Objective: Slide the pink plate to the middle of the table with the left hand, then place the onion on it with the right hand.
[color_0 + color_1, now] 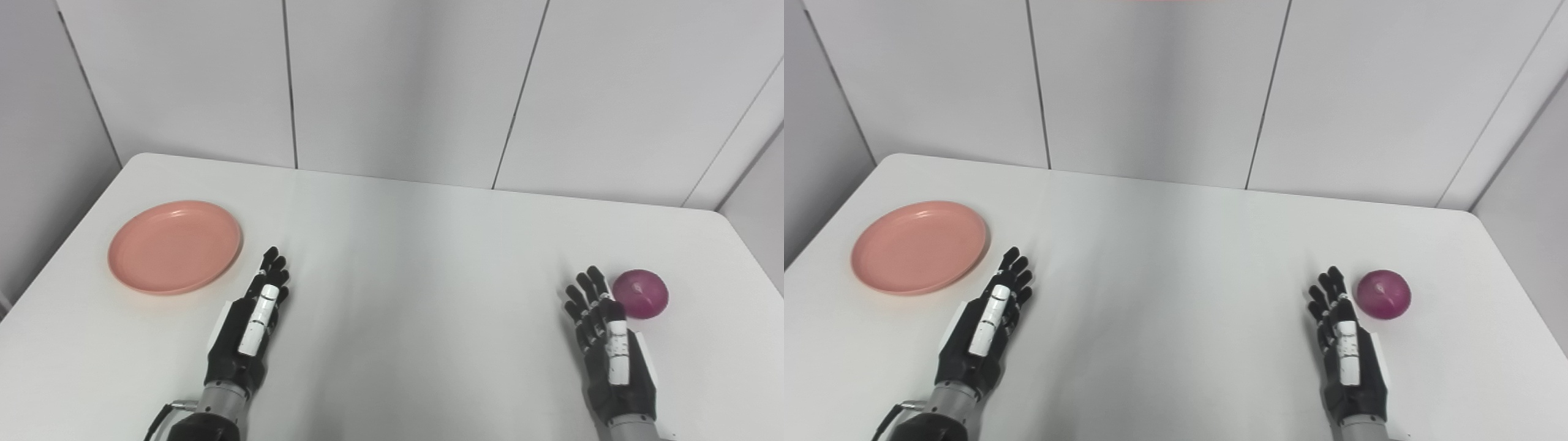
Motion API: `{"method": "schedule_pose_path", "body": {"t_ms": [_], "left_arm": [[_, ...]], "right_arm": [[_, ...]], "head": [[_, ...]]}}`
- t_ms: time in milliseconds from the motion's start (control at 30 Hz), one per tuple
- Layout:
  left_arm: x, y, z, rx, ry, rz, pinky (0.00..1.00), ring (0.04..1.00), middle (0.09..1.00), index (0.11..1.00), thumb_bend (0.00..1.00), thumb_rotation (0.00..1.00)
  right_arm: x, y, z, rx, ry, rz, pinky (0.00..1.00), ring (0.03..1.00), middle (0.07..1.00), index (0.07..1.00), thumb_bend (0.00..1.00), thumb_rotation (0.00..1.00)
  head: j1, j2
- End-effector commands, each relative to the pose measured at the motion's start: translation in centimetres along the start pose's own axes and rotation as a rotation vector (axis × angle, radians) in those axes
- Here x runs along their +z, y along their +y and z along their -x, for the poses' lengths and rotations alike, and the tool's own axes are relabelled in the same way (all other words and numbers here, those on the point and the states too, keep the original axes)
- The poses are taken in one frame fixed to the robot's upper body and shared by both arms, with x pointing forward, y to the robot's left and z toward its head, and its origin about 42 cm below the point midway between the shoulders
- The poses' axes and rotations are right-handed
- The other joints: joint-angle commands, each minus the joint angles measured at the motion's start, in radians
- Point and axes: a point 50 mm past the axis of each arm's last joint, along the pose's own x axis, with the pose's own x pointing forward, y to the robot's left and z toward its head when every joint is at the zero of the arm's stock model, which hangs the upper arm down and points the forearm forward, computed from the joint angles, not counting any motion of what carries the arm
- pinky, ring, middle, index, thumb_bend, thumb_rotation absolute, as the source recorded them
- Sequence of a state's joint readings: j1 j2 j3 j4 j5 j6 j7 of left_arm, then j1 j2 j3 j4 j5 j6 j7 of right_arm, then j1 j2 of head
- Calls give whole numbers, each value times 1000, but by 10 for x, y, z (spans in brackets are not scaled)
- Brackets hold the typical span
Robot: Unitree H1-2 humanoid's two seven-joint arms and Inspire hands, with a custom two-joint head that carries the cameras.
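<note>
While fingers spread, empty: left hand (248, 327) beside plate (174, 246), right hand (612, 349) near onion (640, 294). Between them, bare white table (416, 275); behind, grey panelled wall (398, 86).

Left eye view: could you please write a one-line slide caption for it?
Both hands open and empty: left hand beside the pink plate, right hand beside the onion on the white table.

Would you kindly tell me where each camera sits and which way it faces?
Left eye view: on the head, looking down at the white table; both forearms and open hands show.
Right eye view: just beside it, scene shifted leftward; same arms.
Shared: pink plate, onion, left hand, right hand, the panelled wall behind.
</note>
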State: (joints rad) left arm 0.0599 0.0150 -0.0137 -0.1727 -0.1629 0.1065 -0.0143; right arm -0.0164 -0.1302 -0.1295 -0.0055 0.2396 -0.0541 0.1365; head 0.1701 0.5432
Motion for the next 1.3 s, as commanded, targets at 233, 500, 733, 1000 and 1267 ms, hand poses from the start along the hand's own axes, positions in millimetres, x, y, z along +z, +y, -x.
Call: {"method": "schedule_pose_path", "body": {"t_ms": [233, 500, 733, 1000, 1267], "left_arm": [[-12, -27, 5, 24, -42, 34, 1000, 1000, 1000, 1000, 646, 812], [-24, -38, 6, 46, -27, 40, 1000, 998, 999, 1000, 634, 806], [-34, -44, 6, 49, -11, 28, 1000, 999, 998, 1000, 643, 776], [-38, -46, 1, 42, -12, 16, 1000, 997, 988, 1000, 646, 729], [-35, -50, -2, 40, -38, -5, 1000, 981, 979, 1000, 632, 730]], "right_arm": [[-34, -36, 24, -29, 62, -11, 968, 955, 967, 979, 828, 924], [-42, -46, 27, -34, 87, -18, 999, 983, 988, 1000, 812, 957], [-51, -54, 27, -22, 97, -10, 1000, 1000, 1000, 1000, 831, 994], [-55, -56, 25, -76, 104, -24, 1000, 1000, 1000, 1000, 834, 950], [-49, -61, 25, -77, 123, -11, 1000, 1000, 1000, 1000, 866, 966]], "head": [[70, -62], [119, -146], [169, -218], [222, -233], [250, -204]]}}
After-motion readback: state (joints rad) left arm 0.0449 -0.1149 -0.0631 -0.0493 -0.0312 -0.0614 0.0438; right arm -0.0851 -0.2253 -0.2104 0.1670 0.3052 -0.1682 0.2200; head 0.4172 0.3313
